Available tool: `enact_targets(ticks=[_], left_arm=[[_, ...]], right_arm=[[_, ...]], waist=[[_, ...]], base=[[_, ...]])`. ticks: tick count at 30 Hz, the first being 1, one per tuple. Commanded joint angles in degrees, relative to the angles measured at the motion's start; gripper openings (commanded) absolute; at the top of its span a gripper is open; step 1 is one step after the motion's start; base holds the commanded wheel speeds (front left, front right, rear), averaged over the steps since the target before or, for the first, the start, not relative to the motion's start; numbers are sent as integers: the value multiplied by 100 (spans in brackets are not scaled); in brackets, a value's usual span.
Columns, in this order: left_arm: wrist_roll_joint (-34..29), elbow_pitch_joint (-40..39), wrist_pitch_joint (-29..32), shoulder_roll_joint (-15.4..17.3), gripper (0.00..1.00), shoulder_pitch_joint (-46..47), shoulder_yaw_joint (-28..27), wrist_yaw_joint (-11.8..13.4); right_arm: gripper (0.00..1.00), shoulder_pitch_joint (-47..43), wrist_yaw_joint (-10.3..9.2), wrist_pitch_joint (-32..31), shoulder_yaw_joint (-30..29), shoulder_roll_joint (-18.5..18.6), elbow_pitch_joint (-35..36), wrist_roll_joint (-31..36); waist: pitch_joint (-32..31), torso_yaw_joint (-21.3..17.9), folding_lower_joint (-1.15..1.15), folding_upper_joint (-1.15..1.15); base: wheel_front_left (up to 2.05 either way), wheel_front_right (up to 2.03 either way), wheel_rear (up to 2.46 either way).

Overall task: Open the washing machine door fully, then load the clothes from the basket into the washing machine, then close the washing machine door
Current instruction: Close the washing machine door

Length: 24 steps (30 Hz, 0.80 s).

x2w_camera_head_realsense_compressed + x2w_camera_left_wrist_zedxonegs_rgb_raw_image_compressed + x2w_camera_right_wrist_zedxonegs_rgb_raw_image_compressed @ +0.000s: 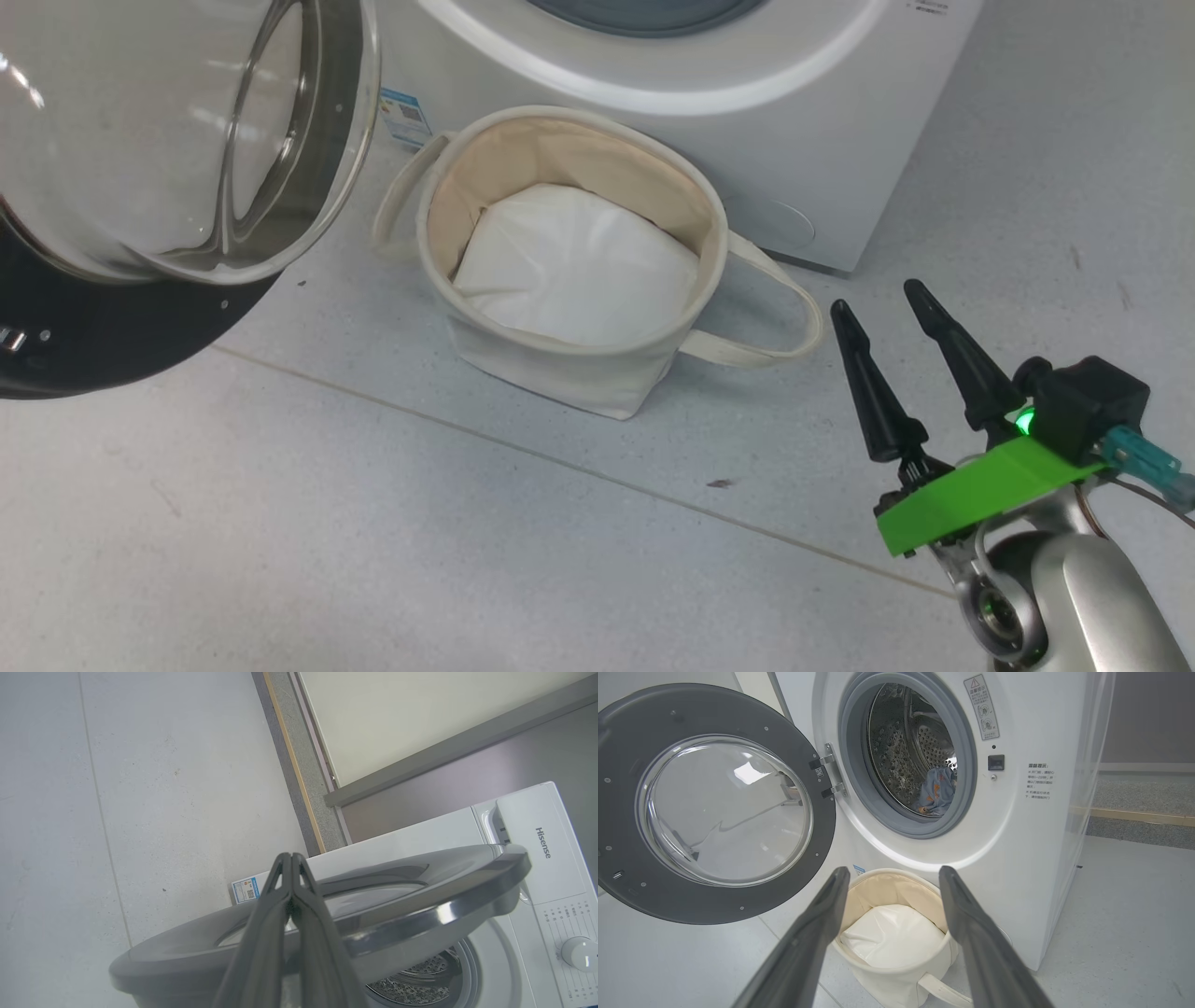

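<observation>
The white washing machine (pixel 1017 849) stands with its door (pixel 714 807) swung wide open to the left; the glass bowl and black rim of the door (pixel 140 168) fill the head view's upper left. Light blue clothes (pixel 937 791) with orange figures lie inside the steel drum. The cream basket (pixel 597 373) sits on the floor in front of the machine, empty, with its white bottom showing. My right gripper (pixel 882 313) hovers open to the right of the basket, with nothing between its fingers. My left gripper (pixel 290 856) is shut and empty, just outside the door's outer face (pixel 397 891).
Grey tiled floor (pixel 373 541) spreads in front of the machine and basket. A wall base and a door threshold strip (pixel 299 774) run behind the washer. The basket's loop handles (pixel 775 317) stick out to both sides.
</observation>
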<state>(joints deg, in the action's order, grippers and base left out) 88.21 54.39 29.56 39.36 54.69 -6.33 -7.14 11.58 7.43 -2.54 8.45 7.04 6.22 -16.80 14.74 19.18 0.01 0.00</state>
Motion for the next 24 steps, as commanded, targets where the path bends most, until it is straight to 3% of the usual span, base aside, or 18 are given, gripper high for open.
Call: enact_targets(ticks=[1,15,24], left_arm=[[30,-260,-58,353,0,-2,-205,-34],[38,-917,262,-103,0,-525,122,-35],[11,-2224,416,-480,0,-1246,487,-35]], right_arm=[[100,151,6,-50,120,-78,262,69],[100,123,6,-45,109,-115,260,65],[100,6,6,115,81,-129,136,-78]], waist=[[29,-41,-1,0],[-112,-64,-1,0],[-394,-55,-1,0]], base=[[0,0,0],[0,0,0],[0,0,0]])
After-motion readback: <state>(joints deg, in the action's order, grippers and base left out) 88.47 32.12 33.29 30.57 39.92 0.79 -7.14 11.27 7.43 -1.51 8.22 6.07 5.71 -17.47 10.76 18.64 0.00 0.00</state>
